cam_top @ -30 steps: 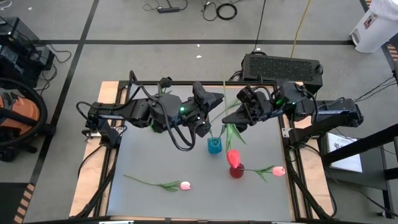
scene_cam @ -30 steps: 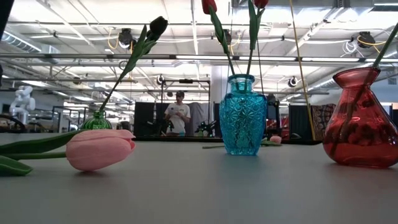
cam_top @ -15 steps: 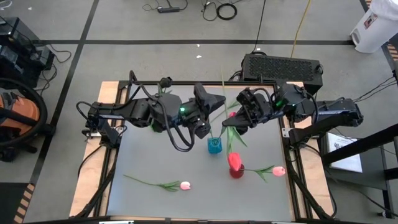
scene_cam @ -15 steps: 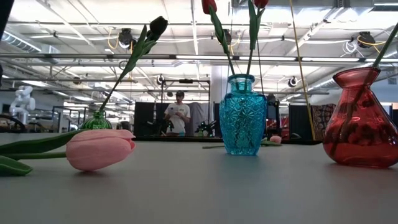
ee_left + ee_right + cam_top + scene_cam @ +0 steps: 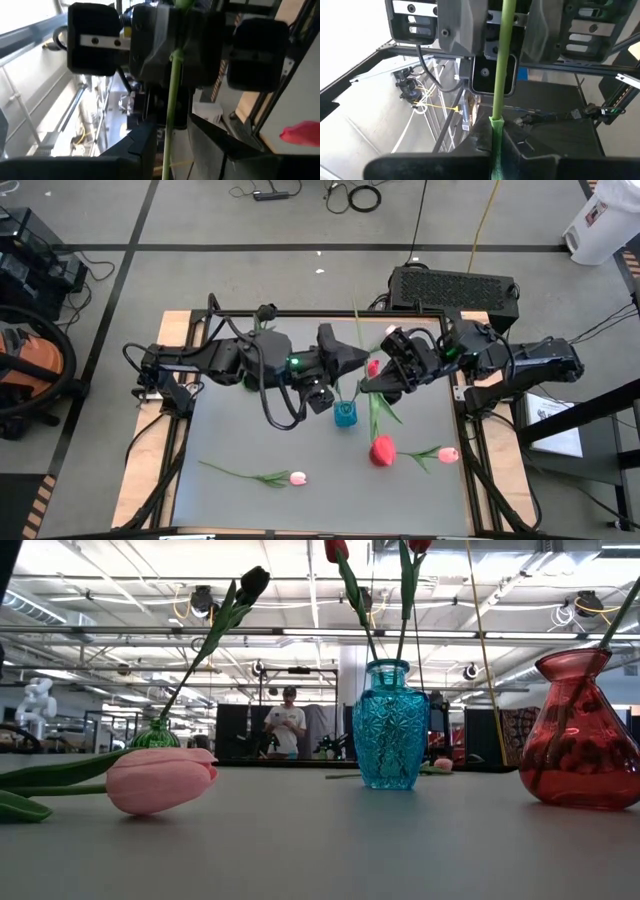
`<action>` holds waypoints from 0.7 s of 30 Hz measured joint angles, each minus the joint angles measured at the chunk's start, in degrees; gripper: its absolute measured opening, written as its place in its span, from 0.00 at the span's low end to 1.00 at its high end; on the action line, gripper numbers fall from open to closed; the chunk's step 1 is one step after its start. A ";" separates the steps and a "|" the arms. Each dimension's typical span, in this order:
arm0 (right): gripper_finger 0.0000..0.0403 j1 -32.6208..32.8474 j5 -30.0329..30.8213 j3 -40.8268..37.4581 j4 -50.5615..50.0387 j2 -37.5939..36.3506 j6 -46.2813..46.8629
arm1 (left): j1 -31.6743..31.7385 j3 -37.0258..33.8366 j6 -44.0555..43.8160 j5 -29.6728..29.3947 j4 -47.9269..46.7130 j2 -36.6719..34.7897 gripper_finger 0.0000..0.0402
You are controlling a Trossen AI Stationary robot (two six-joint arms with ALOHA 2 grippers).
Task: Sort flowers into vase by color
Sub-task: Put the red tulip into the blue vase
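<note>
High view, right tool clamping shut on a green tulip stem above the blue vase, frame centre, left tool gaping partway beside it, gripping nothing.

Tulips partly vased, partly lying

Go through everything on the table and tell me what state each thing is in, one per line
Left gripper: fingers apart, at a stem above the blue vase.
Right gripper: shut on a green stem.
Blue vase: upright, holding stems.
Red vase: upright, one stem inside.
Green vase: upright, holding a dark tulip.
Pink tulip: lying flat on the table.
Second pink tulip: standing in the red vase.
</note>
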 joint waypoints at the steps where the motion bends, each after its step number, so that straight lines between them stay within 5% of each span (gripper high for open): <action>1: 0.00 0.18 0.01 0.00 0.01 0.00 -0.01 | -0.01 0.00 -0.02 0.38 0.00 0.00 0.29; 12: 0.00 1.46 0.00 0.00 -0.48 0.00 0.40 | 0.18 0.00 0.02 0.45 -0.04 0.00 0.27; 21: 0.00 1.44 0.06 0.00 -0.44 0.02 0.12 | 0.18 0.00 0.00 0.40 -0.08 0.00 0.05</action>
